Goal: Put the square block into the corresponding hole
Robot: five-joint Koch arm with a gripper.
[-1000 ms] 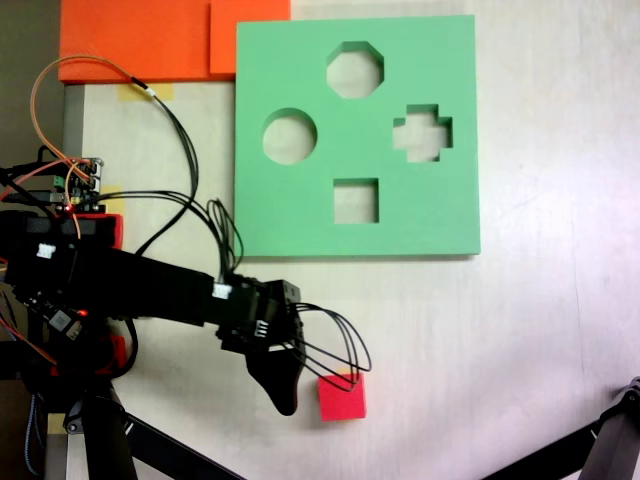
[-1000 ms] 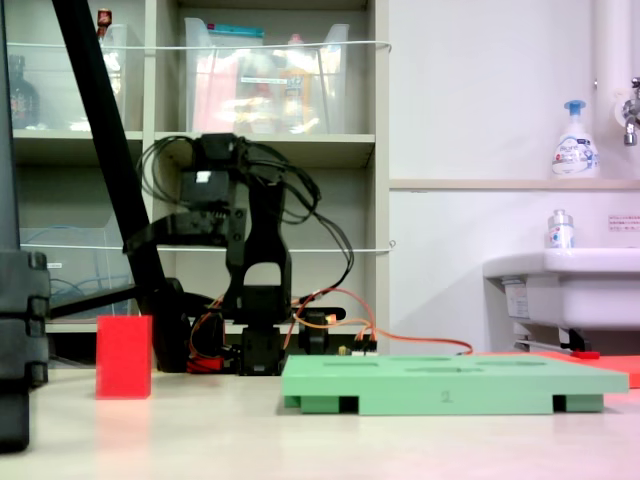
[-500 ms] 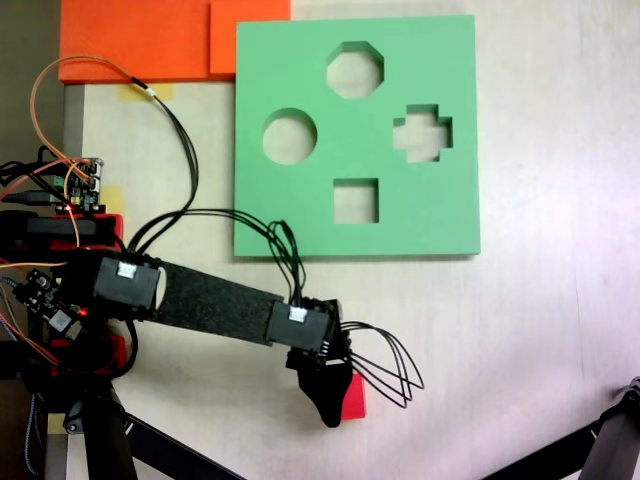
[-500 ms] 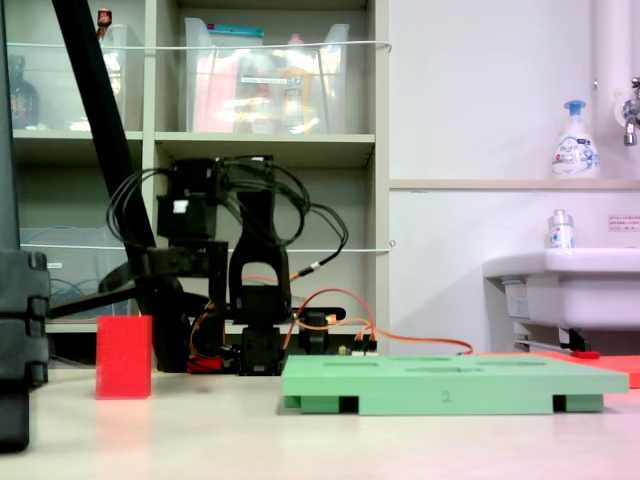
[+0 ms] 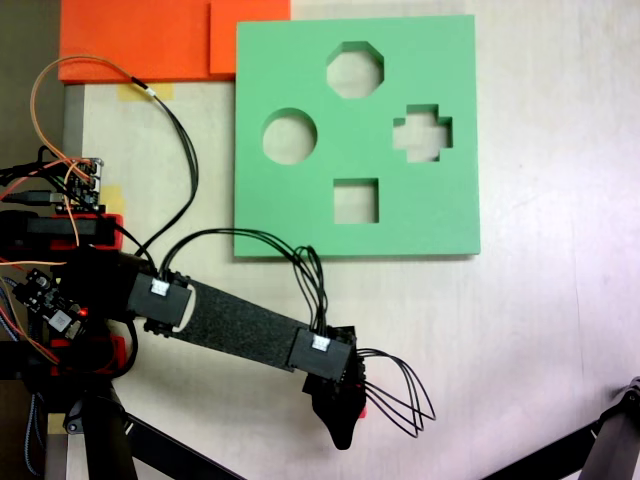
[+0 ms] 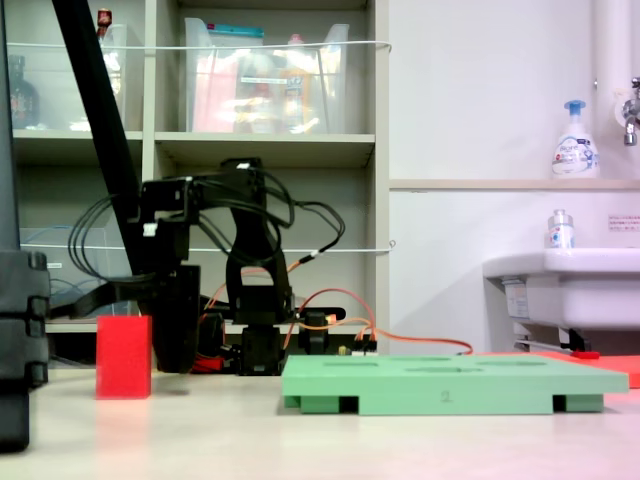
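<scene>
A fixed view from above is showing the gripper (image 5: 343,432) hanging over the square block (image 5: 364,409), which is sitting on the table (image 5: 540,330) below the green foam board (image 5: 440,215), well apart from it; only a red sliver is peeking out at the gripper's right side. In a fixed view at table height, the square block (image 6: 123,357) is standing upright on the table with the arm (image 6: 178,300) just beside it. The jaws are spread wide.

Risk, as a judgement: a descent off centre could be pushing the light foam cube aside or tipping it, because the jaws are approaching with the block mostly hidden.

The corresponding hole (image 5: 355,201) is lying empty, as are the round cutout (image 5: 290,136), the cross-shaped cutout (image 5: 421,133) and the octagonal cutout (image 5: 355,70).
</scene>
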